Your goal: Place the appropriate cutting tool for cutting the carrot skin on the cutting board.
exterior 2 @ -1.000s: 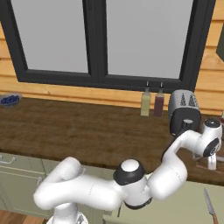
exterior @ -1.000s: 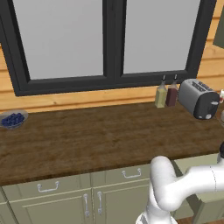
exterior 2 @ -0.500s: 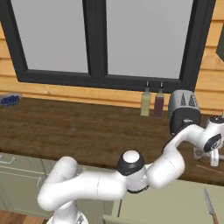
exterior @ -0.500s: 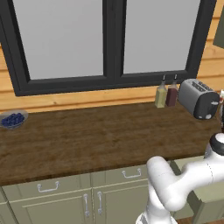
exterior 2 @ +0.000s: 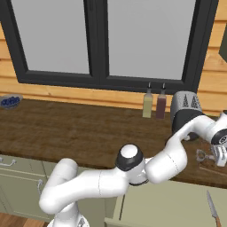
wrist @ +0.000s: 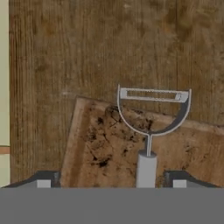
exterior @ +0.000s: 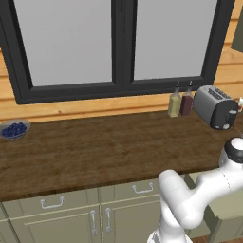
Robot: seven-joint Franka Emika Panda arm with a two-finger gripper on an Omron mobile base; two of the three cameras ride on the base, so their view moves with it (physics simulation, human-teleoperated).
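A metal Y-shaped peeler (wrist: 151, 118) lies with its grey handle over the brown cutting board (wrist: 100, 148). Its blade head reaches past the board's edge onto the dark wooden counter (wrist: 87, 48). My gripper (wrist: 111, 180) hangs straight above it, open. The fingertips (wrist: 43, 179) stand far apart on either side of the handle and do not touch it. In the right base view the gripper (exterior 2: 219, 155) is at the far right edge, with the peeler (exterior 2: 201, 154) just left of it and the board (exterior 2: 210, 170) under both.
A toaster (exterior 2: 186, 106) and two bottles (exterior 2: 154, 103) stand by the window behind the board. A bowl of blueberries (exterior: 14, 129) sits far left on the counter. A knife (exterior 2: 212, 207) lies on the pale surface at the lower right.
In the right base view the hand has lifted a little, up and to the right. The counter items have stayed in place.
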